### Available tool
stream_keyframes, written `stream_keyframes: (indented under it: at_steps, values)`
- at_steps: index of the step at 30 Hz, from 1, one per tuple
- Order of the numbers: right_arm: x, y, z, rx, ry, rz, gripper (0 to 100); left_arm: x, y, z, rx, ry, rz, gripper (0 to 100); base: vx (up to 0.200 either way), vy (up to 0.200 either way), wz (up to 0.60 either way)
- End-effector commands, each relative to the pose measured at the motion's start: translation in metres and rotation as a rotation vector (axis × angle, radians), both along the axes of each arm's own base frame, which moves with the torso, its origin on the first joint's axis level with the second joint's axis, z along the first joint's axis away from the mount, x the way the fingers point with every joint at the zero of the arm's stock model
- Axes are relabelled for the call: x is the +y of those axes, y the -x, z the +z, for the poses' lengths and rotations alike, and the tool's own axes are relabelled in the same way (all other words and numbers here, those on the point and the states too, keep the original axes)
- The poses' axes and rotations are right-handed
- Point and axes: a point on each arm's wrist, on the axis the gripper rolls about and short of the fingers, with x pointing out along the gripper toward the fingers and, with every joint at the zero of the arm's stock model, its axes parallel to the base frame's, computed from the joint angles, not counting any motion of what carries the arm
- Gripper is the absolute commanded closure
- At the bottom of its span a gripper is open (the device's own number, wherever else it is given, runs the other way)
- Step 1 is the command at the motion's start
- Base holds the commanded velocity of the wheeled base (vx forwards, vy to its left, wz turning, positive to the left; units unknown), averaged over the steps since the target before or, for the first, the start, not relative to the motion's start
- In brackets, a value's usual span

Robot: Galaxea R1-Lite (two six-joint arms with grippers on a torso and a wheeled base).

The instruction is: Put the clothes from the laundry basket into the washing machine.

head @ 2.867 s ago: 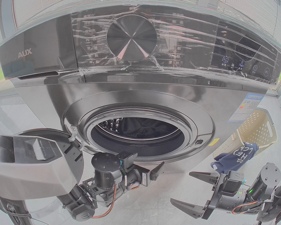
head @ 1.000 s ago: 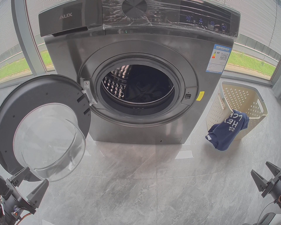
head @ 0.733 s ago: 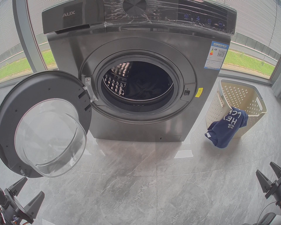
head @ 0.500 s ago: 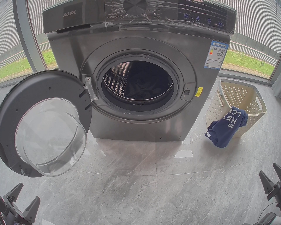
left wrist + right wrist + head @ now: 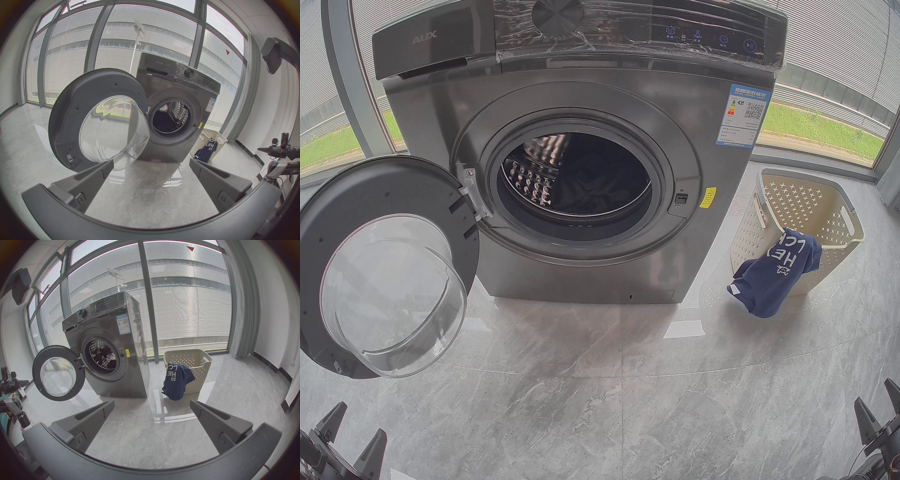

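Observation:
A grey front-loading washing machine (image 5: 575, 94) stands ahead with its round door (image 5: 381, 262) swung wide to the left. Dark clothing (image 5: 594, 181) lies inside the drum. To the machine's right sits a cream laundry basket (image 5: 831, 206) with a navy shirt (image 5: 775, 275) draped over its front rim and hanging toward the floor. My left gripper (image 5: 351, 431) is low at the near left, open and empty. My right gripper (image 5: 880, 406) is low at the near right, open and empty. The right wrist view faces the navy shirt (image 5: 176, 380) and the basket (image 5: 193, 360).
Grey marble-look floor (image 5: 625, 387) stretches wide between me and the machine. The open door (image 5: 100, 118) juts out on the left. Tall windows (image 5: 187, 302) stand behind the machine and basket, and a wall (image 5: 275, 327) runs along the right.
The camera has drawn well back from the drum opening, so the whole machine and basket now show. Both grippers sank to the lower corners. The shirt and door stay put.

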Motion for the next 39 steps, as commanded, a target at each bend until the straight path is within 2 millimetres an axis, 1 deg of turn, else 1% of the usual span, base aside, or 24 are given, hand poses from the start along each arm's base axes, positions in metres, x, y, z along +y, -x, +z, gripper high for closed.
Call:
stream_keyframes:
  at_steps: [1,3,8,13,14,16,20,28,37,39]
  values:
    - [0.0006,0.0058,-0.0104,-0.013,0.039,-0.074,0,-0.0044,0.0056,-0.0078,-0.052,-0.030,0.069,0,0.000,0.000,0.00]
    - [0.0032,0.0090,-0.0137,-0.017,0.077,-0.115,0,-0.0037,0.0050,-0.0076,-0.045,-0.039,0.080,0,0.000,0.000,0.00]
    - [0.0031,0.0108,-0.0154,-0.038,0.071,-0.070,0,-0.0011,0.0063,-0.0088,-0.059,-0.088,0.178,0,0.000,0.000,0.00]
    - [0.0031,0.0109,-0.0156,-0.038,0.078,-0.067,0,-0.0010,0.0064,-0.0107,-0.048,-0.156,0.182,0,0.000,0.000,0.00]
    - [0.0031,0.0109,-0.0157,-0.037,0.080,-0.068,0,-0.0008,0.0063,-0.0150,-0.007,-0.166,0.188,0,0.000,-0.200,0.00]
    - [0.0032,0.0109,-0.0157,-0.037,0.080,-0.068,0,-0.0007,0.0073,-0.0169,0.028,-0.175,0.188,0,0.000,-0.200,0.00]
    - [0.0031,0.0109,-0.0157,-0.037,0.078,-0.065,0,-0.0005,0.0063,-0.0151,-0.005,-0.166,0.192,0,0.000,-0.200,0.00]
    - [0.0031,0.0109,-0.0157,-0.037,0.082,-0.065,0,-0.0007,0.0064,-0.0147,-0.006,-0.160,0.183,0,0.000,-0.200,0.00]
    - [0.0031,0.0109,-0.0156,-0.038,0.078,-0.065,0,-0.0008,0.0064,-0.0147,-0.006,-0.152,0.177,0,0.000,0.000,0.00]
    - [0.0031,0.0109,-0.0156,-0.038,0.080,-0.065,0,-0.0008,0.0064,-0.0147,-0.006,-0.152,0.179,0,0.000,-0.200,0.00]
